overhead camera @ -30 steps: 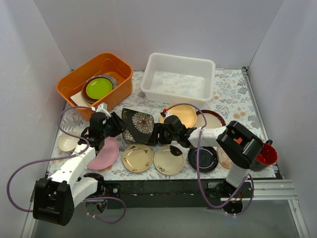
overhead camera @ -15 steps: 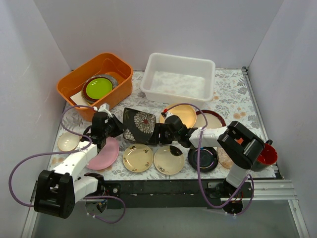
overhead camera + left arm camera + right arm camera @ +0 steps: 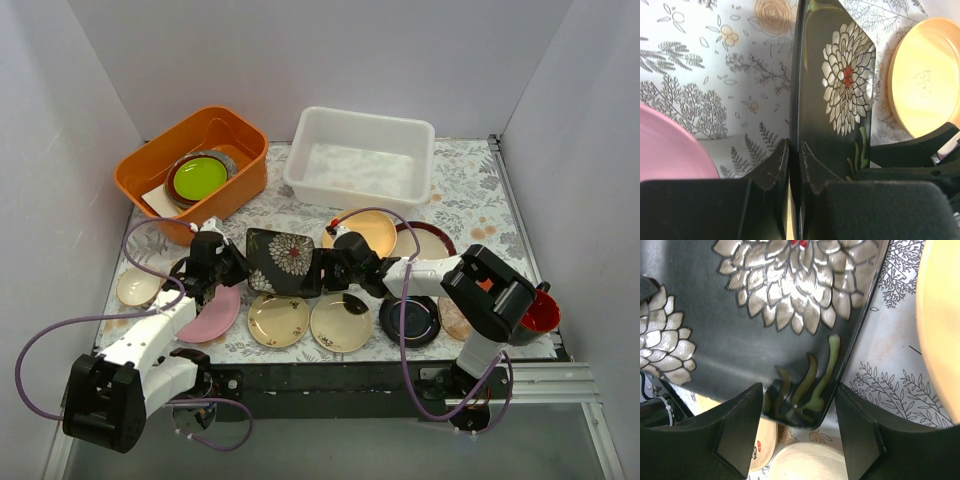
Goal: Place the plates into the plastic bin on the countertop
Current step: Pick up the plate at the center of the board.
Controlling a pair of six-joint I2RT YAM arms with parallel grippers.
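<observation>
Judging by the white translucent rectangular plastic bin at the upper middle of the top view, none of the task was done: it held nothing, and every plate lay outside it.

The first pick looked under way. The left gripper was pinched tight on the left rim of the black square floral plate at the centre of the frame. Its wrist view showed both jaws closed flat against that thin edge. The right gripper stood wide open with the plate's right corner between its jaws, gripping nothing. Whether the plate was clear of the fern-printed pale counter I could not tell.

Nine plates remained on the counter by my count (one half hidden, so I hold that loosely):
- the square one
- a small cream round plate at far left
- a pink round plate
- two gold-cream round plates side by side at lower centre
- a glossy black round plate
- a speckled pinkish plate under the right arm
- a yellow-orange round plate
- a brown-rimmed round plate

There were also one orange plastic tub at upper left, with a lime-green plate inside, and one red cup at lower right.
</observation>
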